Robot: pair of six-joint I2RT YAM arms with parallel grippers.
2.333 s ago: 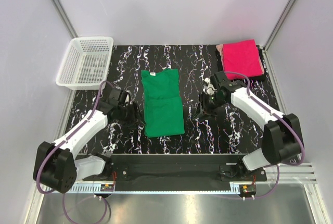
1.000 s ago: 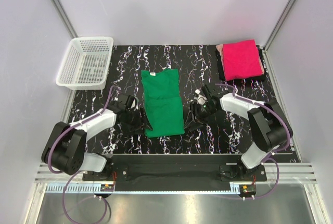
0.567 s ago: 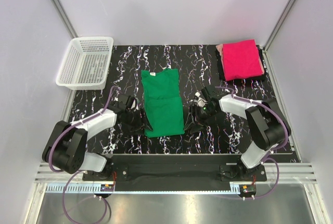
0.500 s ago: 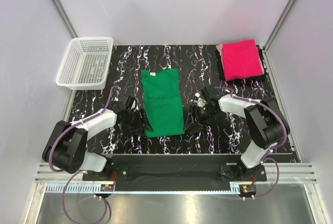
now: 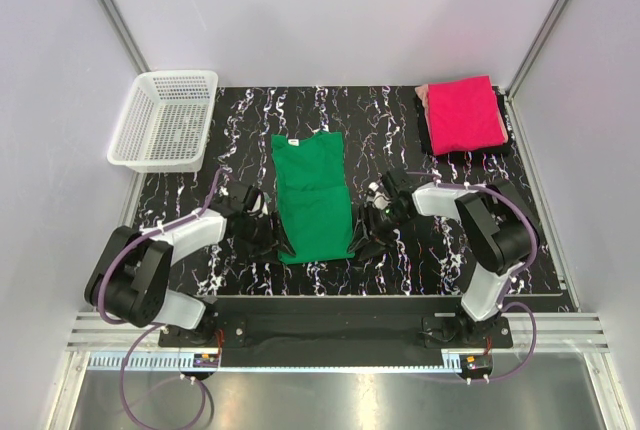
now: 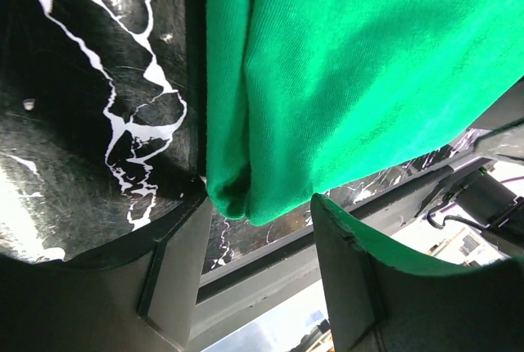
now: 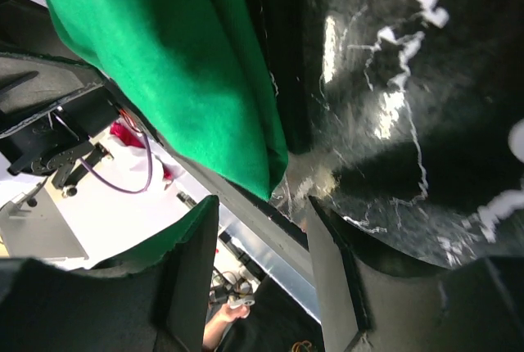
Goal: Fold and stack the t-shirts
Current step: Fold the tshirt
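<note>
The bright green t-shirt (image 5: 313,200) lies flat mid-table, folded into a long strip with its neck label at the far end. The hot pink t-shirt (image 5: 463,113) lies folded at the back right corner. My left gripper (image 5: 278,240) is low at the green shirt's near left corner. In the left wrist view its open fingers (image 6: 176,262) flank that corner of the green cloth (image 6: 344,65). My right gripper (image 5: 362,240) is at the near right corner. Its jaws are open too, and the green hem (image 7: 180,65) ends just at the fingertips (image 7: 327,237).
A white mesh basket (image 5: 165,120) stands at the back left. The black marbled table (image 5: 400,130) ends at a metal rail close by, on the near side of both grippers. Grey walls close in the sides and back.
Both arms have drawn in toward the green shirt's near corners and sunk to the table. The right jaws have spread a little wider. Neither shirt has moved.
</note>
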